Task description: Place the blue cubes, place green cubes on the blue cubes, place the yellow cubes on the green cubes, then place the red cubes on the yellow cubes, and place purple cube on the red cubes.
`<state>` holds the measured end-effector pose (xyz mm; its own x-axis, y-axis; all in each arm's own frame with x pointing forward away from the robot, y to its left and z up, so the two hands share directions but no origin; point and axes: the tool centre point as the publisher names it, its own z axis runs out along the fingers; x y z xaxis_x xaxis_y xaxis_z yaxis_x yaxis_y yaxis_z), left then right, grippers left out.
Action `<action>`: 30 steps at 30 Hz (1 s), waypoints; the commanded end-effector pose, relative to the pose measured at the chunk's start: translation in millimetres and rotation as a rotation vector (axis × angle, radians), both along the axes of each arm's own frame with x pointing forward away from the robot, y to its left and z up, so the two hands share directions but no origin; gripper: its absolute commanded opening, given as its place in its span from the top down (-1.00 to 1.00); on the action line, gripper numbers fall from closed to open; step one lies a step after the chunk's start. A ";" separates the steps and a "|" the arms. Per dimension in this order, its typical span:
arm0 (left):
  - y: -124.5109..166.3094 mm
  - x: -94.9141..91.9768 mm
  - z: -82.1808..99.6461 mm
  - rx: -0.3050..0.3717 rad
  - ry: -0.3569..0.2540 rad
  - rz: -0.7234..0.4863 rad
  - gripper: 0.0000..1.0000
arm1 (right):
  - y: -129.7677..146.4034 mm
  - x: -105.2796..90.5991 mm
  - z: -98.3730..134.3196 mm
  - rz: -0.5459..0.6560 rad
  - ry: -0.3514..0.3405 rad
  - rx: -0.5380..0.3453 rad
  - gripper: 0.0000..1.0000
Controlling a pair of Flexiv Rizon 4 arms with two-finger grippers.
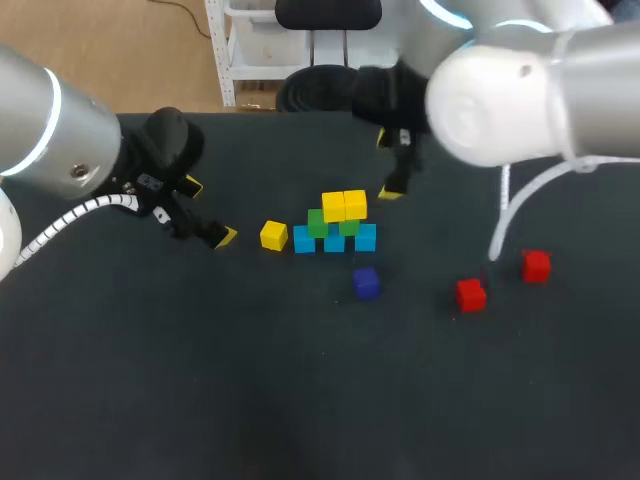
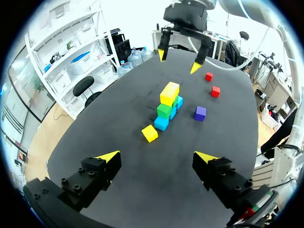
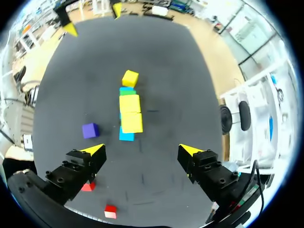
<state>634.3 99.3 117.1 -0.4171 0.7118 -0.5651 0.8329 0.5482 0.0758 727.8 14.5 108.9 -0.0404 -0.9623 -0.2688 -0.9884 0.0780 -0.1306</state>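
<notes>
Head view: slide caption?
Left gripper and right gripper, open, flank the cube stack; yellow cube, purple cube, red cubes loose.

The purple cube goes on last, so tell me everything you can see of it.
The purple cube is a small, plain, matte block of one colour, sharp-edged. It sits flat on the dark table, alone, just on the robot's side of the stacked cubes, apart from them. Only the table touches it.
</notes>
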 end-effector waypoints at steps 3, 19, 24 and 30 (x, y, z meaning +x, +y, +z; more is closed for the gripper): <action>1.6 0.0 -0.3 -0.004 -0.001 -0.004 -1.00 | -26.7 -6.6 12.9 -0.079 -0.068 0.136 -1.00; 1.6 0.0 -0.3 -0.004 -0.001 -0.004 -1.00 | -71.0 14.1 50.6 -0.174 -0.130 0.365 -1.00; 1.6 0.0 -0.3 -0.004 -0.001 -0.004 -1.00 | -89.8 16.5 54.8 -0.189 -0.123 0.390 -1.00; 1.6 0.0 -0.3 -0.004 -0.001 -0.004 -1.00 | -106.6 18.6 60.2 -0.147 -0.111 0.415 -1.00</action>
<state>634.3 99.3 117.1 -0.4171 0.7118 -0.5651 0.8329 0.5482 0.0758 744.6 -84.3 164.8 -0.1409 -0.7832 -0.6056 -0.9329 0.3099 -0.1837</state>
